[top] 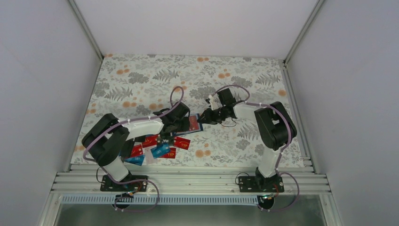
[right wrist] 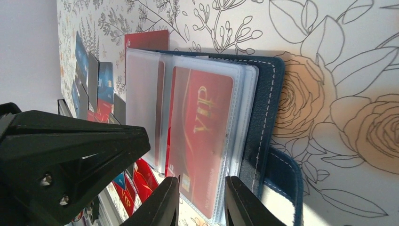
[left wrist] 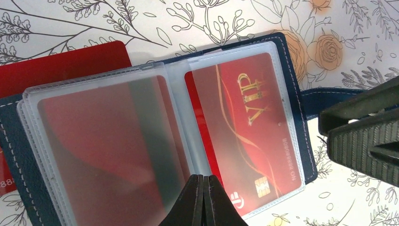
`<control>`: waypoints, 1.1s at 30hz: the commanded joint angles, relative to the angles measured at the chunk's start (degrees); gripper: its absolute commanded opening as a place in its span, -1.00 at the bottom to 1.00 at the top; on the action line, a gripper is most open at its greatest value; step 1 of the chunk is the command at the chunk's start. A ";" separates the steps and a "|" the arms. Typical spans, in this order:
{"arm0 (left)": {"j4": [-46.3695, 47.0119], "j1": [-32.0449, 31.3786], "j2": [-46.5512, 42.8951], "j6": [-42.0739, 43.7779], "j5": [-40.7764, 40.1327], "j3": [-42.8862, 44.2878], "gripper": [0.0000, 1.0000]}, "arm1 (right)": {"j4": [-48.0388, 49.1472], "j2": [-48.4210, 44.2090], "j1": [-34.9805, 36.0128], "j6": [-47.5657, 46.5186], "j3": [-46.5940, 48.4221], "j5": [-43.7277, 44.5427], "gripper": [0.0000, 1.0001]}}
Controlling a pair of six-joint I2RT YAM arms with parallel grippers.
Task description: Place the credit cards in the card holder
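The navy card holder [left wrist: 289, 61] lies open on the floral cloth, its clear sleeves fanned out. A red VIP card [left wrist: 249, 122] sits in the right-hand sleeve, and more red shows through the left sleeves. My left gripper [left wrist: 203, 181] is shut with nothing between its fingers, tips over the sleeves' spine. My right gripper [right wrist: 202, 200] is open, its fingers standing either side of the near edge of the sleeve stack [right wrist: 202, 136], next to the snap tab [right wrist: 287, 179]. Loose credit cards [top: 157, 148], red and light blue, lie near the left arm.
One red card [left wrist: 61, 66] pokes out from under the holder's far left corner. In the right wrist view the left gripper's black body [right wrist: 70, 155] fills the lower left, close to the holder. White walls enclose the table, with a metal rail [top: 188, 181] at the near edge.
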 commanded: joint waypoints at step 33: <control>6.10 -0.16 6.84 0.47 2.92 0.19 -0.95 | 0.32 5.15 1.99 -0.22 1.91 -2.97 -0.45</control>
